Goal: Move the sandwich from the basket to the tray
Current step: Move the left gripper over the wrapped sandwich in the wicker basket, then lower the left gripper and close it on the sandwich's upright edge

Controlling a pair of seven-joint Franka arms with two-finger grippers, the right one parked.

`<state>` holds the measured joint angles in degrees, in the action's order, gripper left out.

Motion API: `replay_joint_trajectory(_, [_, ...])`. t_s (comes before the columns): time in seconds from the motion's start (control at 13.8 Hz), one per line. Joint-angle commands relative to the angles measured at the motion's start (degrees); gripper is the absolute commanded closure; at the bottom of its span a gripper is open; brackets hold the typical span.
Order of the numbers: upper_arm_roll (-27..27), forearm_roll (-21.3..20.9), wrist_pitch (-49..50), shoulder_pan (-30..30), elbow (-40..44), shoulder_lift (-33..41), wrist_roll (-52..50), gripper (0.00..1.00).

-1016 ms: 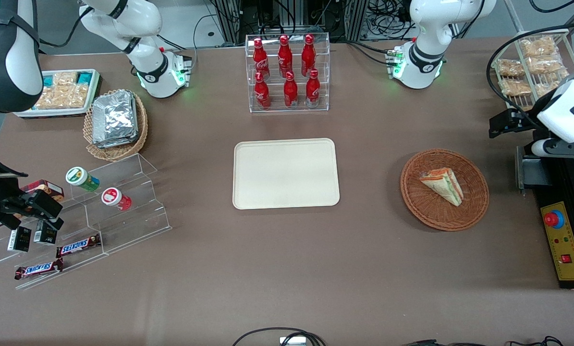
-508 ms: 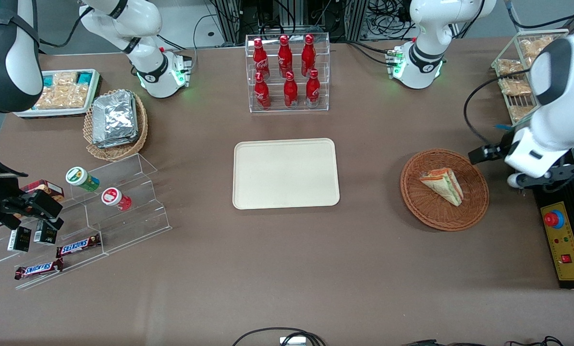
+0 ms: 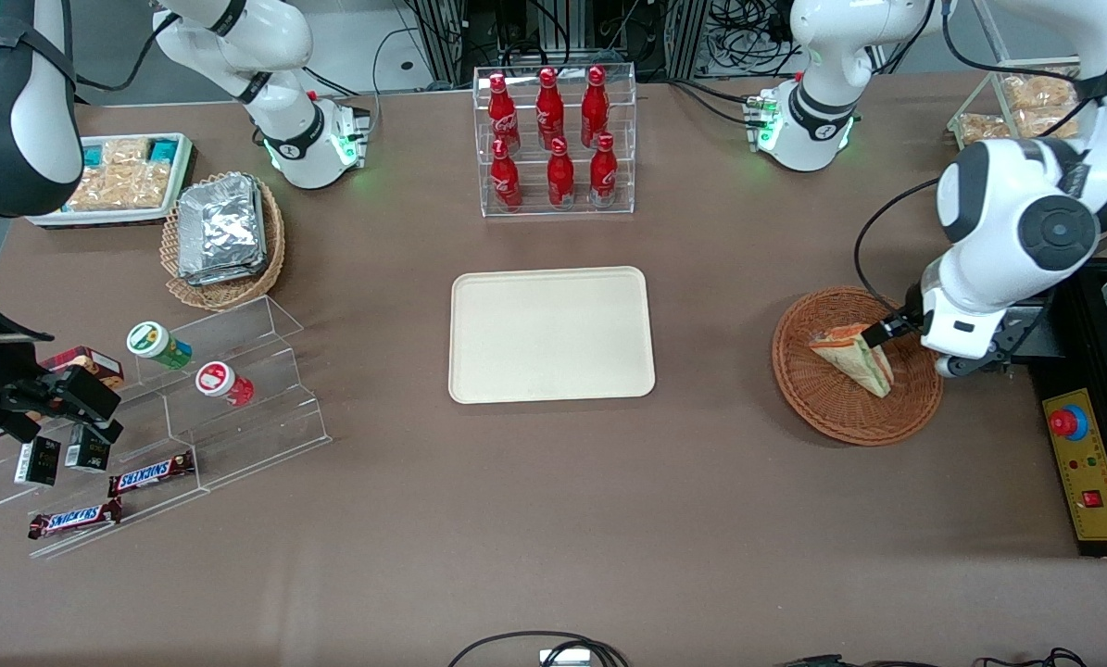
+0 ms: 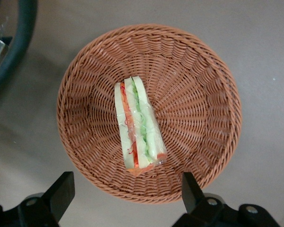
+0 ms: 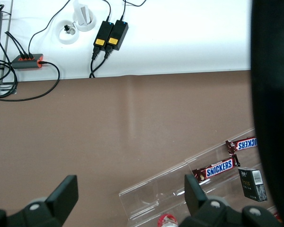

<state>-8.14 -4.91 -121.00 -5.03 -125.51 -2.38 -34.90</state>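
The sandwich [image 3: 853,358] lay inside the basket [image 3: 857,365], near its middle, on the tabletop toward the working arm's end. The gripper [image 4: 125,195] hung above the basket with its fingers [image 4: 61,191] spread wide apart, holding nothing. The tray [image 3: 551,334] sat bare at the tabletop's centre, well apart from the basket.

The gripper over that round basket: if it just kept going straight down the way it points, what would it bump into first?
Most likely the sandwich, lying in the basket between the open gripper's fingers; the height above it is hard to judge.
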Motion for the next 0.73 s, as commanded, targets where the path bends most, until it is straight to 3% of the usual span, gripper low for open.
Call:
replay_joint_trajectory(0.0, [-0.12,-0.8,-3.88,-0.07,-2.45,-0.16,-4.91,0.0])
replay_joint_trajectory(0.65, [-0.03,-0.8,-17.94,0.02,-10.27,-3.33,-11.16,0.0])
